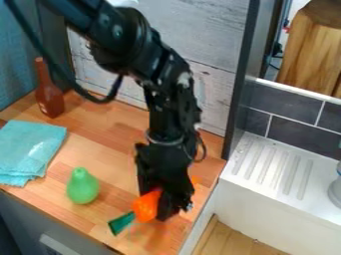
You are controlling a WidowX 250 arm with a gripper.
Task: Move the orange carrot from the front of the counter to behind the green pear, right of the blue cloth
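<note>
On the wooden counter (113, 134): black gripper (165, 213), lowered onto an orange, carrot-like toy (146, 205).
Orange toy: right at the gripper, green end out on the pear's side, long axis slanting back behind it.
Grip: can't tell whether wide or closed.
Green pear (83, 187): between toy and blue cloth (27, 149).
Behind: reddish-brown bottle (49, 94), whitish plank wall (223, 94).
Alongside: ribbed drainboard (276, 167).

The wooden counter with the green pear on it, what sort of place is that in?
Probably a toy or mock-up kitchen: the wooden counter, a white sink with a ridged draining board, and dark tiles behind it suggest so.
</note>
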